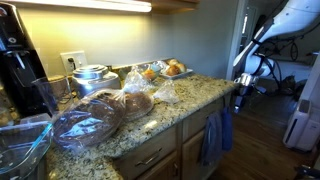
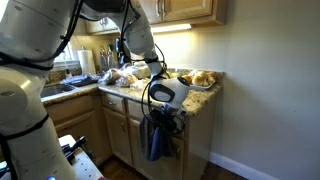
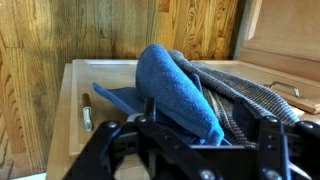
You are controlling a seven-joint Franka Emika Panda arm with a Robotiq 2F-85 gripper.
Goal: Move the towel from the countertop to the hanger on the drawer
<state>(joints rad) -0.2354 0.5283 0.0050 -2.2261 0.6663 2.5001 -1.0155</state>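
The blue towel (image 1: 213, 135) hangs down the front of the wooden cabinet at the end of the granite countertop (image 1: 190, 100); it also shows in an exterior view (image 2: 155, 142). In the wrist view the blue towel (image 3: 175, 85) lies draped beside a grey striped towel (image 3: 240, 95) over the hanger. My gripper (image 3: 207, 130) is right at the towel's top, fingers spread wide on either side of the blue fold without pinching it. In both exterior views the gripper (image 1: 243, 85) (image 2: 165, 118) sits just off the counter's end, above the hanging towel.
The countertop holds bagged bread (image 1: 130, 103), a clear bowl (image 1: 85, 125), a metal pot (image 1: 92, 78), a plate of rolls (image 1: 172, 69) and a black coffee machine (image 1: 20, 60). A metal drawer handle (image 3: 87, 110) shows in the wrist view. A wall (image 2: 260, 90) stands next to the cabinet.
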